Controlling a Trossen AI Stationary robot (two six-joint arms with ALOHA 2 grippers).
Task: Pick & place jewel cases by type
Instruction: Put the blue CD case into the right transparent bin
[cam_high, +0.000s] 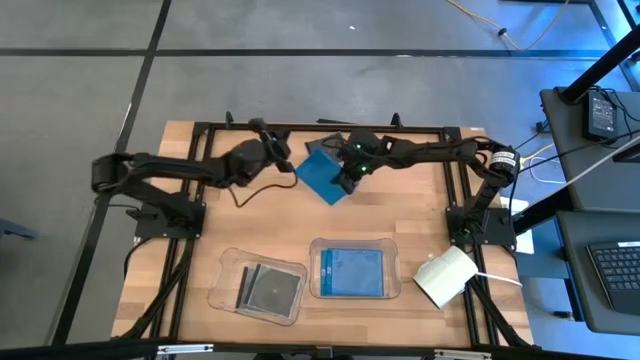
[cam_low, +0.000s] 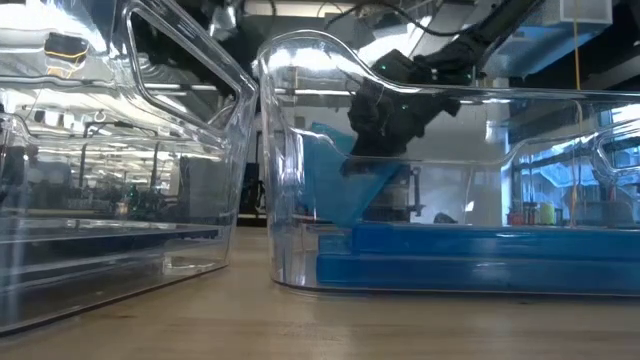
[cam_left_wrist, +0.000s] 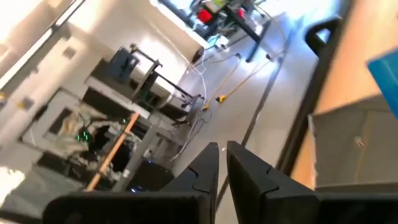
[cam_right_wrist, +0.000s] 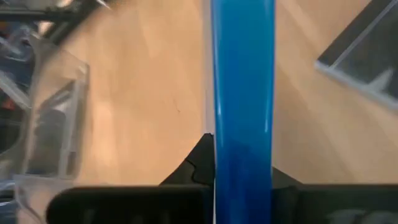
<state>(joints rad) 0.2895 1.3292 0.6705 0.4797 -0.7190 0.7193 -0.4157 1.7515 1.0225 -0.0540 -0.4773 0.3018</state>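
Gripping a blue jewel case (cam_high: 324, 172) by its edge, the right gripper (cam_high: 350, 172) holds it tilted above the far middle of the tabletop (cam_high: 400, 215), its fingers closed on the case so it can probably be carried toward the clear tray (cam_high: 392, 270) that already holds blue cases. The left gripper (cam_high: 270, 140) is pulling back to the left over the far edge with fingers closed on nothing. A second clear tray (cam_high: 222, 285), just beside the first, holds the dark cases (cam_high: 268, 288), keeping types apart.
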